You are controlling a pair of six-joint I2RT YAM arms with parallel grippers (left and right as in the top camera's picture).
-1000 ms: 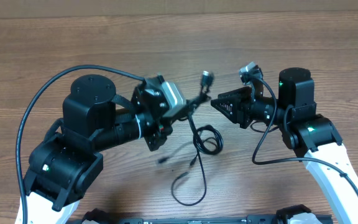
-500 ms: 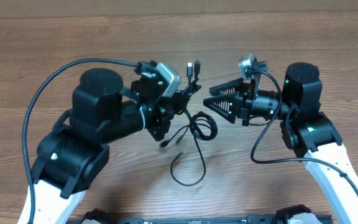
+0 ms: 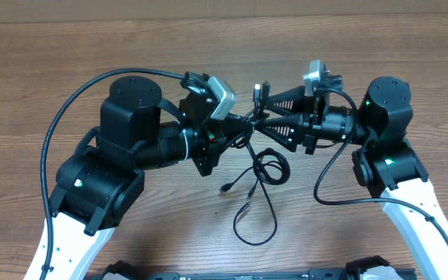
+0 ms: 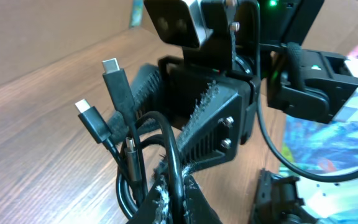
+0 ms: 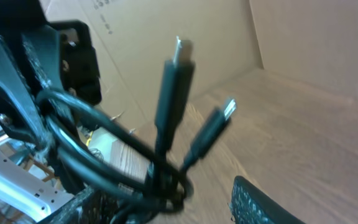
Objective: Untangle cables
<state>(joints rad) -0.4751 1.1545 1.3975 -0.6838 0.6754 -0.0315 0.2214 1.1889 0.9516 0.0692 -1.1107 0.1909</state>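
Nearest the robot's bases, well below the left gripper (image 3: 238,131), an open loop of the thin black cables (image 3: 255,227) hangs slack above the brown wood-grain table (image 3: 92,47). Closer to the left gripper, just below and to its right, a small tight coil hangs above the wood, with a loose plug end beside it. From there the strands rise to the left gripper, whose frayed black pads are pressed together on several strands at once. The bundle therefore hangs in the air, not on the table.

Just beyond the pinch, two black metal-tipped plugs (image 4: 115,70) stand upright above the left gripper. Facing it from the far side, the right gripper (image 3: 263,114) has its ribbed jaws spread. One finger is above and one below the raised strands, and they grip nothing yet.

The risk is in that crowding. If the right jaws close here, they would likely catch both plugs and a crossing strand together. Pulling away would then tighten the coil instead of freeing it. The two grippers are also almost touching, so a small misjudged advance could knock the fingers together or snag a plug on the ribs.
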